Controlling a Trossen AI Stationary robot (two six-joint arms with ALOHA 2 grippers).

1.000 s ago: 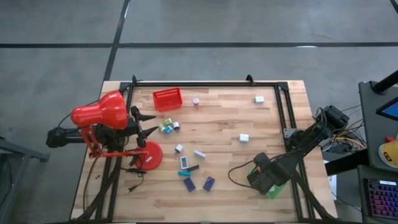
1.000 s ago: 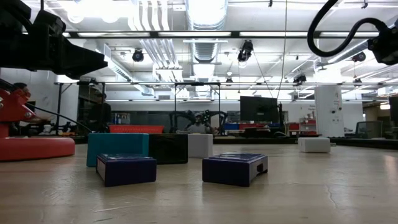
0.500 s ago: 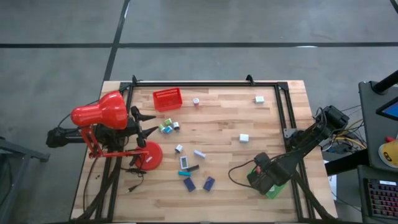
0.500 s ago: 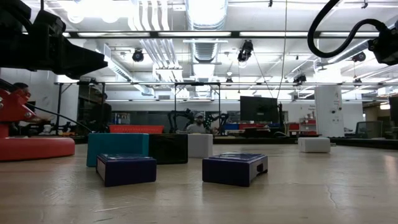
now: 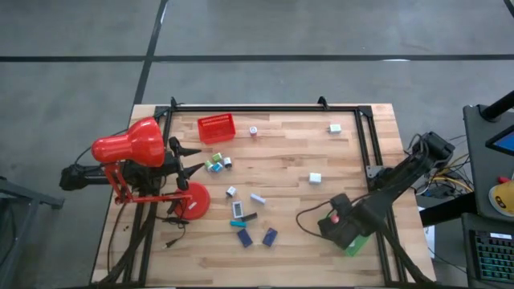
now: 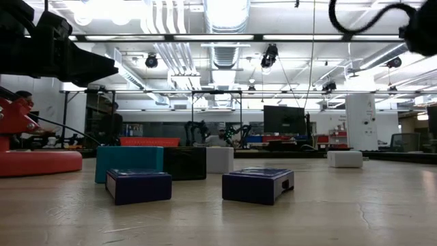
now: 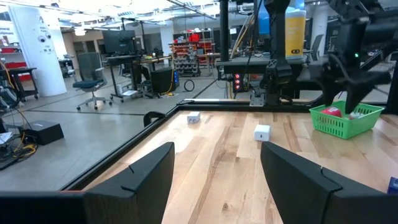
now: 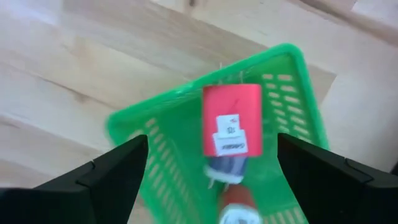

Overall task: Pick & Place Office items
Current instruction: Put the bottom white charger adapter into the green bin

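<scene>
right gripper above green tray, fingers apart, empty; red block in tray. left gripper open beside lamp.

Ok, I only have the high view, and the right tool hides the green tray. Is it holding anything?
Observer: No. The right tool is open, its fingers clear of a red block that sits within the green tray.
Operator: Anything else in that tray?
Observer: Yes, a dark piece and another red piece next to that block.
Operator: And the left tool?
Observer: The left tool is open with nothing between its fingers.
</scene>
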